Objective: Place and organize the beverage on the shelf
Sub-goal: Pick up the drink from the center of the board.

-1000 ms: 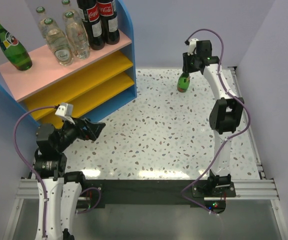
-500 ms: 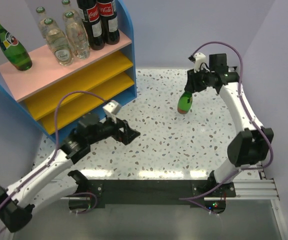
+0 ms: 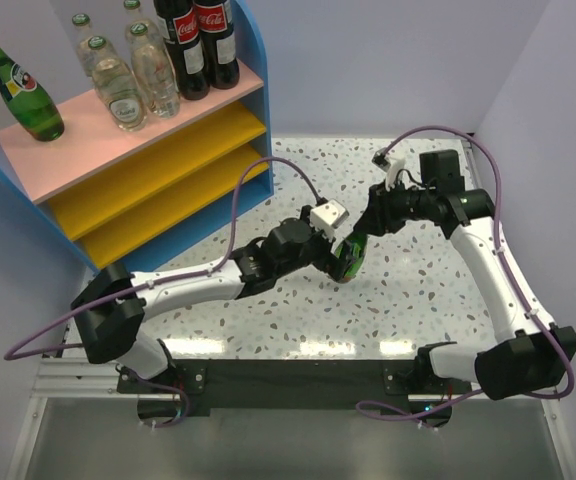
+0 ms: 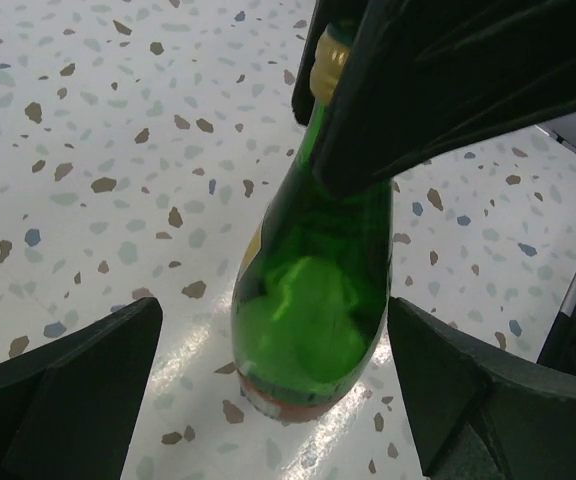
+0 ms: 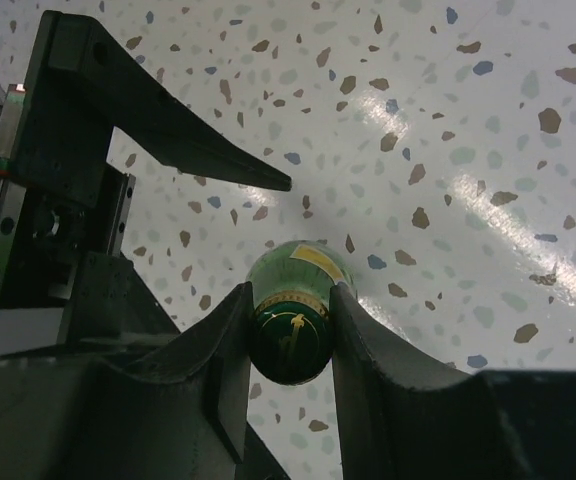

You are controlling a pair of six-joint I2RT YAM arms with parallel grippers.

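**A:** From above we only see both arms meeting over the middle of the counter (image 3: 388,310), to the right of the shelf (image 3: 253,70) and nearer than it. A tilted green bottle (image 3: 349,256) is between them.

**B:** Our right wrist view settles the hold. The right gripper (image 5: 290,345) is clenched on that bottle, with a finger pressed to each side.

**A:** The left wrist view shows the left gripper (image 4: 273,330) spread wide. Its fingers flank the bottle's lower body with a clear gap only on the left side. The base is off the counter.

**B:** A second ago the bottle stood upright at the far right, and the left arm was folded near the shelf. That arm has since reached across, and the right arm has brought the bottle left and nearer.

**A:** On the shelf's pink top, the cola bottles (image 3: 196,40), the clear bottles (image 3: 128,75) and the shelved green one (image 3: 23,95) have not moved.
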